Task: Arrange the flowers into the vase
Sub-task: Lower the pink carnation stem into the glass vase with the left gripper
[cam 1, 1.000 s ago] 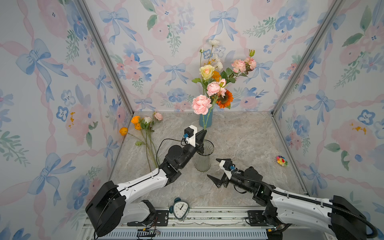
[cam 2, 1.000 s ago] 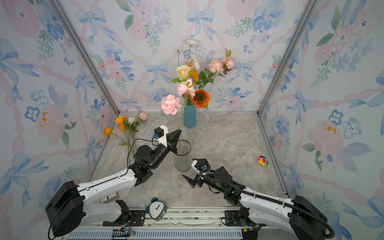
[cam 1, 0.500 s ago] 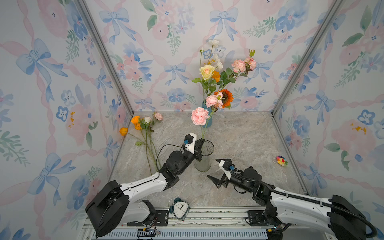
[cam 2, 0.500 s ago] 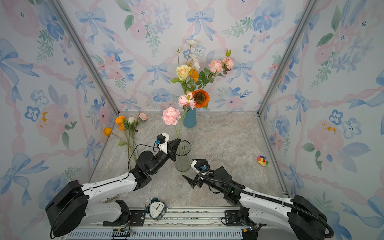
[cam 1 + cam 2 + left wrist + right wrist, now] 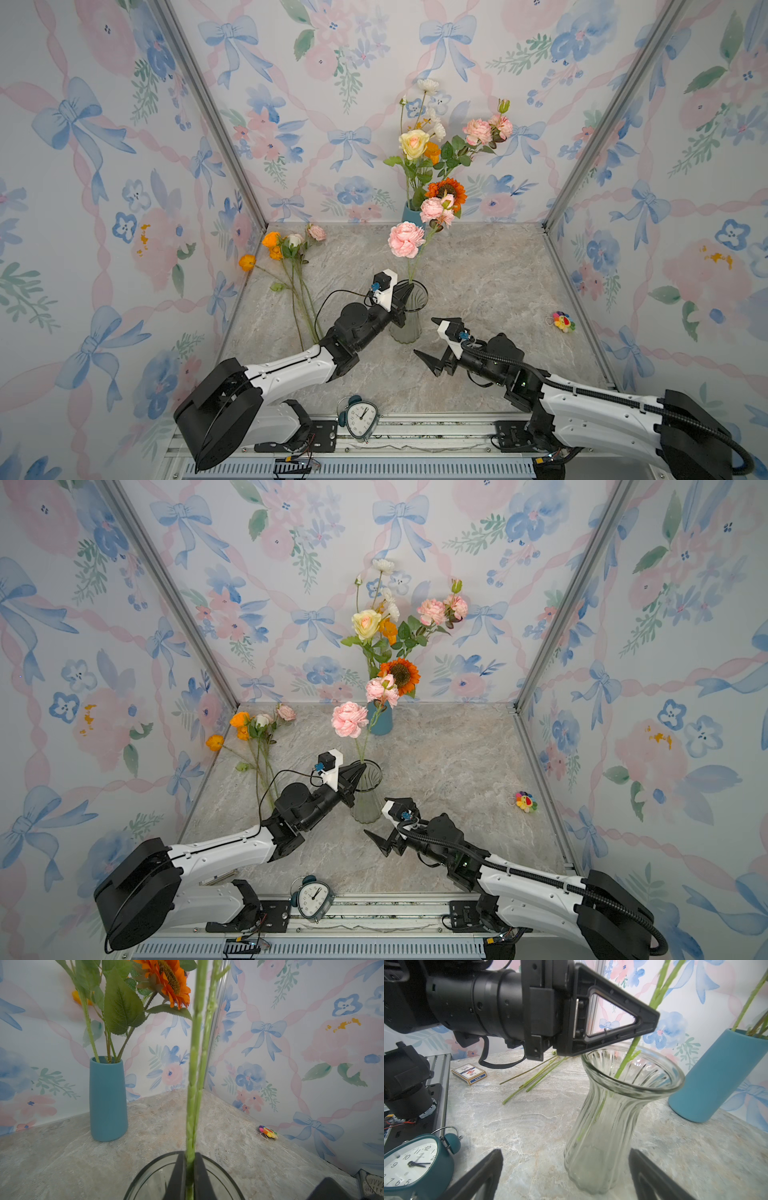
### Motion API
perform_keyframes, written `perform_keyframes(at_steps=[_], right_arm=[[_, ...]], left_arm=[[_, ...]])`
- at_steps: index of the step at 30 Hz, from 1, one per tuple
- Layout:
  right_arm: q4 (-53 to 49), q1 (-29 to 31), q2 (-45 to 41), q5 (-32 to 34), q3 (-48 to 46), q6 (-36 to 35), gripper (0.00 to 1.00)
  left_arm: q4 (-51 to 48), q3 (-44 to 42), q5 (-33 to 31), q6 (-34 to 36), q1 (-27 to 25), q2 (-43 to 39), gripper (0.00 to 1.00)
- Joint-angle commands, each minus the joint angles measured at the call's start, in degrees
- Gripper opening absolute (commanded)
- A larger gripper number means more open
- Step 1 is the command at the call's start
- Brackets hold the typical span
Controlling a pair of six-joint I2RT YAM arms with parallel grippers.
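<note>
A clear glass vase (image 5: 409, 320) (image 5: 608, 1126) stands mid-table. My left gripper (image 5: 409, 291) (image 5: 189, 1159) hovers over its rim, shut on the green stem (image 5: 194, 1064) of a forked pink flower (image 5: 405, 240) (image 5: 349, 719). The stem's lower end reaches down inside the glass. My right gripper (image 5: 426, 336) (image 5: 564, 1150) is open above the table to the front right of the vase, pointing at it and not touching it. Several more flowers (image 5: 291, 266) lie at the left wall. Others, including an orange sunflower (image 5: 446, 193) (image 5: 168, 978), stand in a blue vase (image 5: 380, 723) (image 5: 108, 1099) at the back.
A teal alarm clock (image 5: 360, 417) (image 5: 415, 1163) sits at the front edge between the arm bases. A small rainbow plush toy (image 5: 563, 322) lies near the right wall. A card box (image 5: 469, 1073) rests behind my left arm. Wallpapered walls enclose three sides.
My left gripper has come down and slightly toward the front, lowering the pink flower so its stem enters the glass vase. The right arm has stayed put.
</note>
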Motion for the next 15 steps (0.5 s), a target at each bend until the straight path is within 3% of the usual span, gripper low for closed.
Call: perform_keyframes(at_steps=[1, 15], right_arm=[[0.4, -0.5, 0.4, -0.5, 0.0, -0.1, 0.97], [0.4, -0.5, 0.4, -0.6, 0.1, -0.2, 0.97]], left_arm=[[-0.2, -0.5, 1.0, -0.5, -0.5, -0.7, 0.09], [-5.0, -1.3, -0.6, -0.1, -0.4, -6.1, 0.24]])
